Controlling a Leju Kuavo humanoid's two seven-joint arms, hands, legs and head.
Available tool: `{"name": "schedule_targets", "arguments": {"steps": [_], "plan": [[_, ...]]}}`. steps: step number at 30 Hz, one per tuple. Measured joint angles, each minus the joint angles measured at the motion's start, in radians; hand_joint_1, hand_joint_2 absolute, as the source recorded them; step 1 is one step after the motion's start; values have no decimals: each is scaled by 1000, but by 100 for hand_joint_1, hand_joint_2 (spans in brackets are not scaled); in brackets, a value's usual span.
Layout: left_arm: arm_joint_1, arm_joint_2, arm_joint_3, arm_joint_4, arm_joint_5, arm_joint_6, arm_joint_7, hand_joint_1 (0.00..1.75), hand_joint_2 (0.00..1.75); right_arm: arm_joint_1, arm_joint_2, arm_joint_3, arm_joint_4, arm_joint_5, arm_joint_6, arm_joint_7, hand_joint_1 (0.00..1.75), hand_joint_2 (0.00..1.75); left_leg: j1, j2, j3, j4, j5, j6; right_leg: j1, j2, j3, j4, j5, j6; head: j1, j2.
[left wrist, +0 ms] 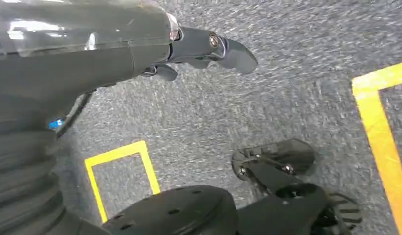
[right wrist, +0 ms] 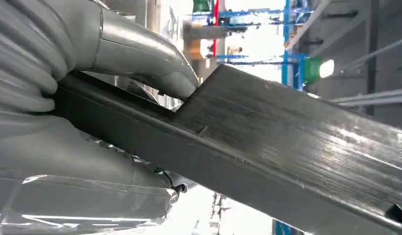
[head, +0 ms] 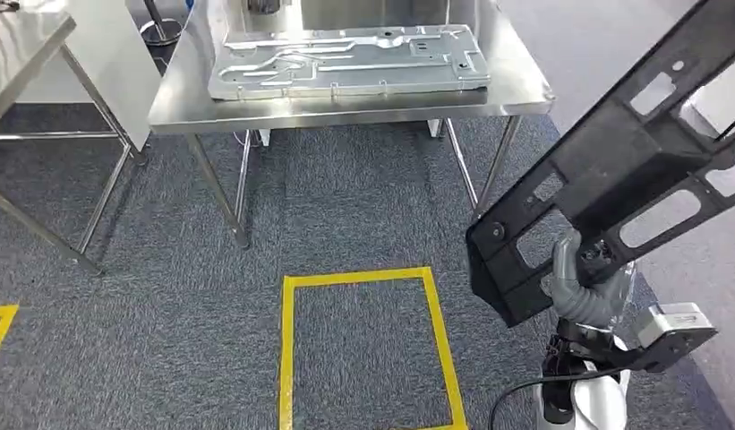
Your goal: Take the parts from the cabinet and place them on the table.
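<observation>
Steel table [head: 516, 90] bears a plate [head: 346, 58]; right hand [head: 583, 287] grips black frame [head: 614, 170], left hand [left wrist: 208, 49] seemingly empty.

We see a silver stamped sheet-metal panel [head: 346, 58] lying on a shiny stainless-steel table [head: 346, 112]. The floor is blue-grey flecked carpet [head: 346, 215], marked with a yellow tape rectangle [head: 368, 345]. At the right, a long black plastic frame part [head: 614, 170] contrasts with the pale grey ribbed right hand [head: 583, 287] around it. The left hand [left wrist: 199, 49] is dark grey, its cover glossy.
</observation>
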Motion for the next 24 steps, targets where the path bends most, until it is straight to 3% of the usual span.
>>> {"name": "schedule_targets", "arguments": {"steps": [2,4,5,7,8,9,10,11,13,15,16,17,18,20,23,24], "plan": [[1,0,0,0,0,0,-1,0,175,-1,-5,4,0,2,0,2,175,175,2,2,5,-3,-4,-8,6,1,-1,-1,-7,-12,0,0],[0,0,0,0,0,1,-2,0,175,-6,-5,5,-1,2,0,2,175,175,8,-1,6,19,-21,-18,0,2,14,-9,-11,-29,0,0],[-1,0,0,0,-1,1,-3,0,175,-9,-9,7,-1,2,0,2,175,175,9,-4,-23,76,-45,-20,0,1,20,-10,-17,-37,0,0],[0,0,1,0,1,0,-6,0,175,-10,-9,9,0,1,0,2,175,175,11,-5,-124,253,-110,-21,3,1,28,-9,-25,-44,0,0],[-2,-1,1,0,2,-2,-11,0,175,-9,-9,9,0,1,0,2,175,175,10,-6,-166,324,-126,-20,4,1,33,-9,-31,-45,0,0],[-8,-1,1,0,2,-4,-11,0,175,-9,-9,10,0,1,0,2,175,175,10,-6,-190,354,-116,-17,6,2,42,-9,-37,-45,0,0],[-9,-1,1,0,0,-3,-9,0,175,-9,-9,11,0,1,0,3,175,175,9,-6,-187,331,-81,-12,7,4,52,-9,-43,-45,0,0],[-8,-1,1,0,-2,-3,-8,0,175,-9,-9,13,0,1,0,3,175,175,8,-6,-165,268,-28,-5,7,6,64,-9,-50,-46,0,0],[-4,0,1,0,-2,0,-5,0,175,-7,-9,13,0,-2,-2,3,175,175,-2,-5,-99,87,80,14,6,10,84,-11,-61,-42,0,0],[-2,2,1,0,-2,2,0,0,175,1,-9,13,0,-10,-1,-2,175,175,-11,-3,-66,21,56,21,7,12,84,-13,-69,-28,0,0],[-2,2,1,0,-1,3,0,0,175,2,-9,12,0,-15,0,-2,175,175,-12,-2,-68,20,54,19,4,11,85,-22,-65,-22,0,0],[-1,1,1,0,0,4,0,0,175,-1,-9,12,2,-19,3,-2,175,175,-12,-4,-70,8,56,24,8,7,86,-8,-48,-12,0,0],[1,1,2,0,0,4,0,0,175,-9,-9,13,3,-19,5,-2,175,175,-9,-6,-60,-5,56,28,8,3,89,-6,-46,-9,0,0],[3,1,1,0,-1,4,0,0,175,-31,-9,16,6,-19,9,-2,175,175,-4,-5,-30,-25,61,31,6,-1,68,34,-72,-1,0,0],[0,1,1,0,-3,3,-1,0,175,-48,-9,33,16,-14,10,2,175,175,-5,-2,-18,-26,48,34,4,-1,-71,248,-154,13,0,0],[1,1,1,0,-4,0,-1,0,175,-46,-9,33,20,-13,5,4,175,175,-4,-3,-10,-26,41,33,0,-1,-104,284,-155,15,0,0]]}}
